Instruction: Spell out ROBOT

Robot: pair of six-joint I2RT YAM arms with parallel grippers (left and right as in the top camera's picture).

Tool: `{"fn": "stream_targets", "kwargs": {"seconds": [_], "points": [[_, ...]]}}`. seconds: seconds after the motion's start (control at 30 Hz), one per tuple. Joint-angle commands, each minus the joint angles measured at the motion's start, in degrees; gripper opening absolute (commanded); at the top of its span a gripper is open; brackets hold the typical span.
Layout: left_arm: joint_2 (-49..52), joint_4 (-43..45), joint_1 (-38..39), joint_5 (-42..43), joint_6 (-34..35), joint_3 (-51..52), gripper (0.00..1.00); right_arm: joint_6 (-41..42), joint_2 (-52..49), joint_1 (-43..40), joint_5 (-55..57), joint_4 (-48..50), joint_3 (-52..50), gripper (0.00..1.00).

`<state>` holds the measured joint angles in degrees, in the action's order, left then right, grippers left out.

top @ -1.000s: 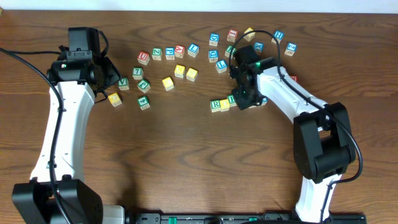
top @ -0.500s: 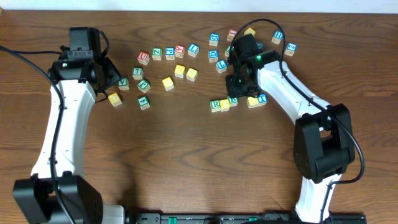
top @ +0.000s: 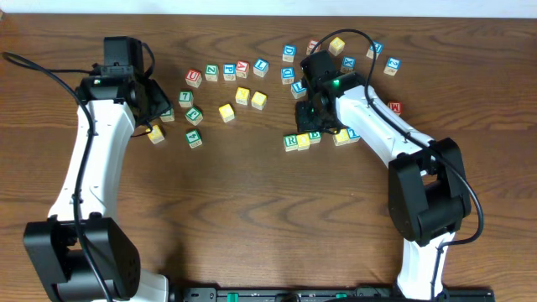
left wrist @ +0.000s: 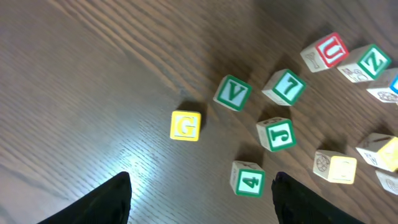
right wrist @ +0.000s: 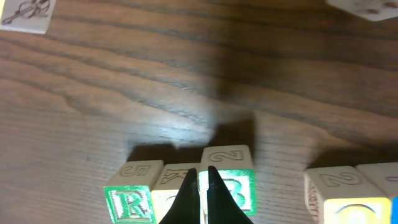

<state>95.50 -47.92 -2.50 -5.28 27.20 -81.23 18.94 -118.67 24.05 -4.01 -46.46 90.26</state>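
Observation:
A row lies on the table right of centre: green R cube (top: 290, 142), yellow-topped cube (top: 303, 141), green B cube (top: 315, 135), a gap, a second yellow-topped cube (top: 341, 137) and blue T cube (top: 353, 132). My right gripper (top: 312, 126) is shut and empty. In the right wrist view its tips (right wrist: 202, 173) hover over the seam between the yellow cube (right wrist: 174, 205) and the B cube (right wrist: 235, 190), with the R cube (right wrist: 129, 204) to the left. My left gripper (left wrist: 202, 190) is open and empty at the far left (top: 159, 107).
Loose cubes lie before the left gripper: yellow G (left wrist: 185, 126), green V (left wrist: 232, 93), 7 (left wrist: 285, 87), J (left wrist: 276, 134), 4 (left wrist: 249, 180), red U (left wrist: 325, 51). Several more cubes are scattered along the back (top: 288, 53) behind the right arm.
My right gripper has pulled back and left from the gap between B and the second yellow cube, now over the yellow–B seam. My left arm has shifted slightly right.

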Motion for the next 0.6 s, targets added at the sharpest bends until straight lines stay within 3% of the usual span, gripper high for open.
{"fn": "stream_targets", "kwargs": {"seconds": [0.0, 0.57], "points": [[0.3, 0.3, 1.1, 0.3, 0.3, 0.5, 0.71, 2.1, -0.5, 0.0, 2.8, 0.5, -0.6, 0.01], [0.4, 1.9, 4.7, 0.3, 0.3, 0.5, 0.72, 2.1, -2.9, -0.2, 1.9, 4.1, -1.0, 0.01]]}}
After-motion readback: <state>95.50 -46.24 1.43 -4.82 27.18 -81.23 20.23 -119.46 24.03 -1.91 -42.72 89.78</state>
